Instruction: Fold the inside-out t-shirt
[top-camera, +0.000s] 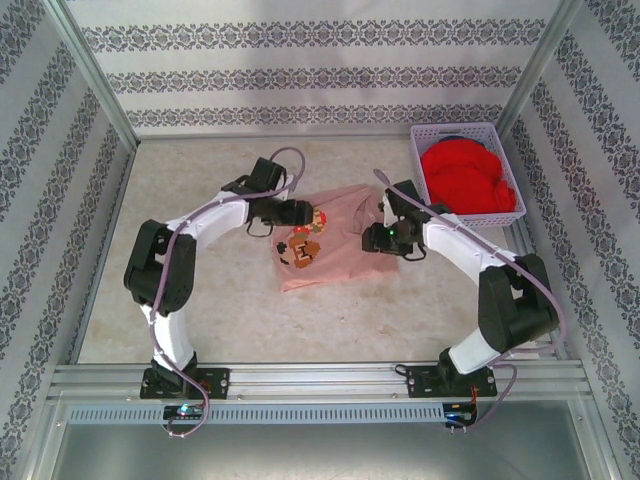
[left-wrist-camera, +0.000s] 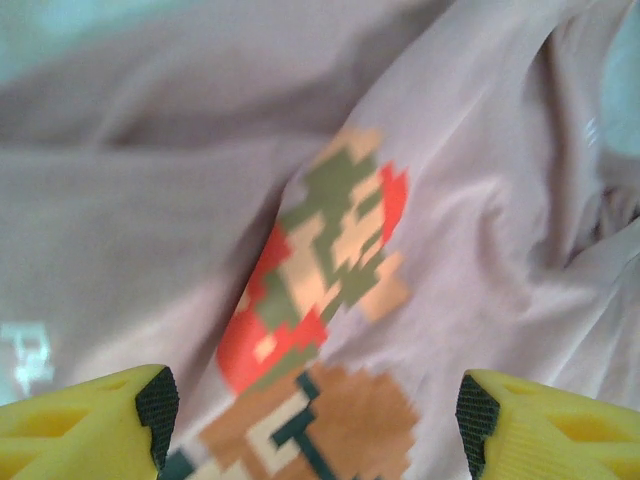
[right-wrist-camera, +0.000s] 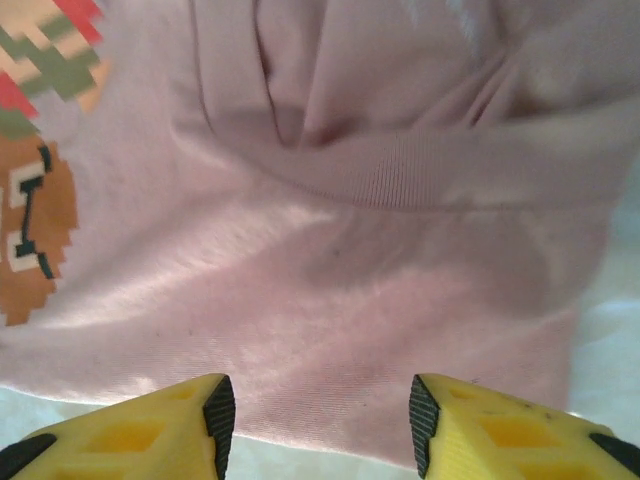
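The inside-out t-shirt (top-camera: 325, 245) is a salmon-pink heap, partly folded, in the middle of the table, with a pixel print (top-camera: 303, 245) on its left half. My left gripper (top-camera: 304, 213) hangs over the shirt's upper left. In the left wrist view the left gripper (left-wrist-camera: 315, 410) is open, its yellow fingers (left-wrist-camera: 90, 420) standing either side of the print (left-wrist-camera: 320, 300) with nothing between them. My right gripper (top-camera: 373, 238) sits at the shirt's right edge. Seen from the right wrist, it (right-wrist-camera: 315, 410) is open above the cloth's edge, just short of the ribbed collar (right-wrist-camera: 400, 175).
A lavender basket (top-camera: 416, 150) holding a bright red garment (top-camera: 465, 175) stands at the back right, close to the right arm. Bare tabletop (top-camera: 200, 320) lies in front of and left of the shirt. Patterned walls enclose the table.
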